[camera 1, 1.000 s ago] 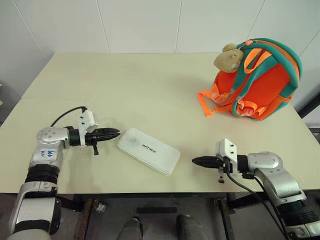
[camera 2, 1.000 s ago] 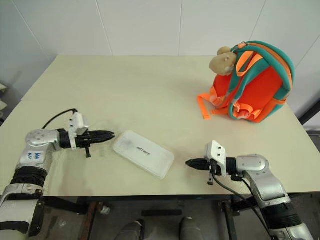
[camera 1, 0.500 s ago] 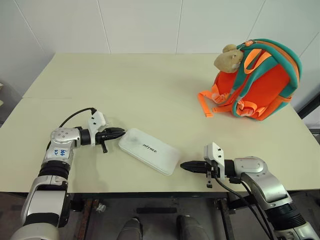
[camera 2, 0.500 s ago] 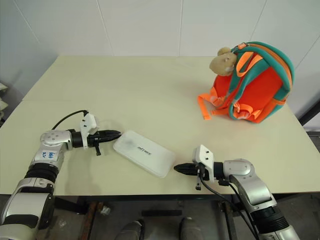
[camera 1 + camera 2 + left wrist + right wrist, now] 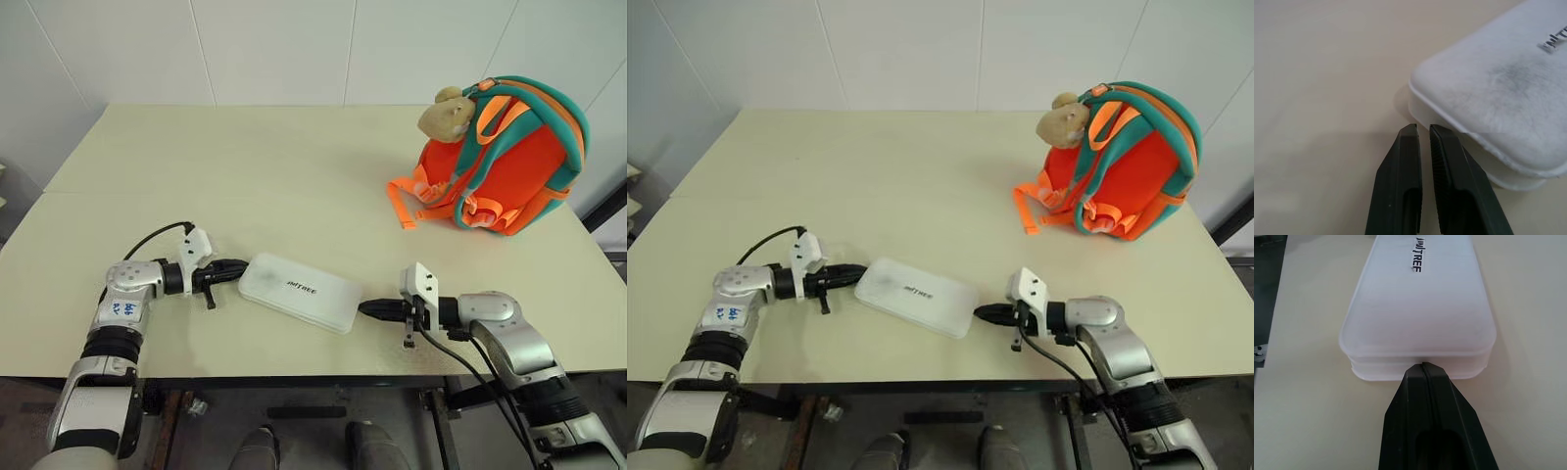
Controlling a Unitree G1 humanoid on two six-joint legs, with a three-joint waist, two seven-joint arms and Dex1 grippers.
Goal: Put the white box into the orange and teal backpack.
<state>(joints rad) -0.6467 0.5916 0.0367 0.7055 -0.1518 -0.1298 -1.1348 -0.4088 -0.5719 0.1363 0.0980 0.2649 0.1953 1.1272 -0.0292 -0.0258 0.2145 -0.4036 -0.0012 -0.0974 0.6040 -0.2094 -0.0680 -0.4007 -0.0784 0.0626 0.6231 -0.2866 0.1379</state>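
The white box [image 5: 300,291] lies flat on the table [image 5: 294,176], well apart from the orange and teal backpack [image 5: 505,157]. Left gripper [image 5: 238,266] and right gripper [image 5: 365,308] press its ends with closed jaws (gripping nothing). Lifting and packing remain.

white box [image 5: 300,292] on table [image 5: 274,166] near front edge, between both grippers; orange and teal backpack [image 5: 509,157] far right rear
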